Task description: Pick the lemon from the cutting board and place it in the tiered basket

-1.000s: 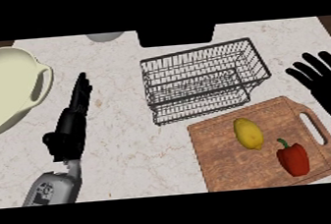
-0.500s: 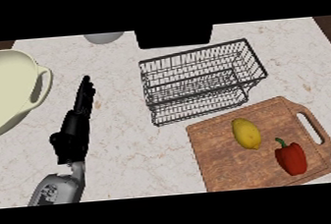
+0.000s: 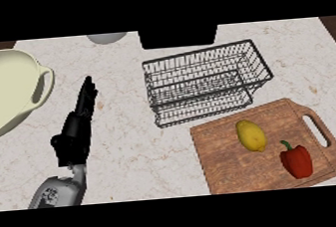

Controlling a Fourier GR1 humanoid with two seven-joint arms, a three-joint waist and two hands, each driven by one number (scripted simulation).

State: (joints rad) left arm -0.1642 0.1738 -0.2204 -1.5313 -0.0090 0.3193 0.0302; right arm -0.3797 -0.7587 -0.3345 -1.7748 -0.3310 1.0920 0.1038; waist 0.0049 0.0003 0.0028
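- Lemon: yellow, lying on the cutting board's upper middle, long axis running roughly away from the robot; nothing touches it.
- Cutting board: brown wood, at the lower right of the counter, its handle slot along the right edge.
- Red pepper: on the same board, just beside the lemon toward the lower right, green stem pointing up-left.
- Tiered basket: black wire, two levels, standing just beyond the board's far-left corner; both levels look bare, though the wire mesh makes the lower one hard to read.
- Left hand: black, seen edge-on over the counter at the left, fingers straight and together, pointing away from the robot; it holds nothing and sits well apart from the board.
- Grey forearm: enters from the lower edge beneath that hand.
- Cream dish: large, with a side handle, at the far left, near the fingertips but apart from them.
- Counter: pale speckled stone.
- Grey rounded object and a black block: at the far edge, both cut off.
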